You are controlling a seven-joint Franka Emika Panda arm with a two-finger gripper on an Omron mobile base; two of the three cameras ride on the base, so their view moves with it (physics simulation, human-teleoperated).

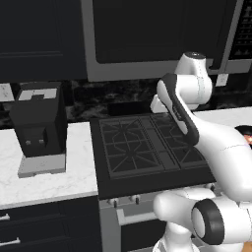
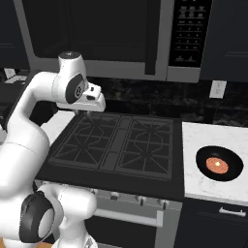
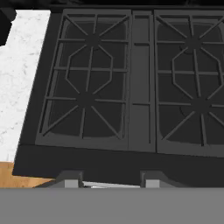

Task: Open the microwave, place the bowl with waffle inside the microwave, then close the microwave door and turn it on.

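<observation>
The microwave [image 2: 97, 34] hangs above the stove with its door [image 1: 152, 29] shut. Its dark bar handle [image 2: 152, 36] sits beside the button panel [image 2: 191, 34]. On the white counter right of the stove rests the black bowl [image 2: 219, 163] with the orange-brown waffle [image 2: 217, 166] in it. A sliver of the bowl [image 1: 244, 132] peeks past my arm at the right edge of the left base view. My gripper [image 2: 88, 114] hovers high over the stove's front part, near its middle, pointing down, far left of the bowl. The gripper [image 3: 111, 181] is open, its fingertips [image 3: 72, 179] wide apart with nothing between them.
The black gas stove [image 2: 116, 145] with iron grates lies under the hand. A black coffee machine [image 1: 39, 125] on a grey base stands on the left counter [image 1: 49, 182]. A wall outlet [image 2: 217, 89] is behind the right counter [image 2: 213, 189].
</observation>
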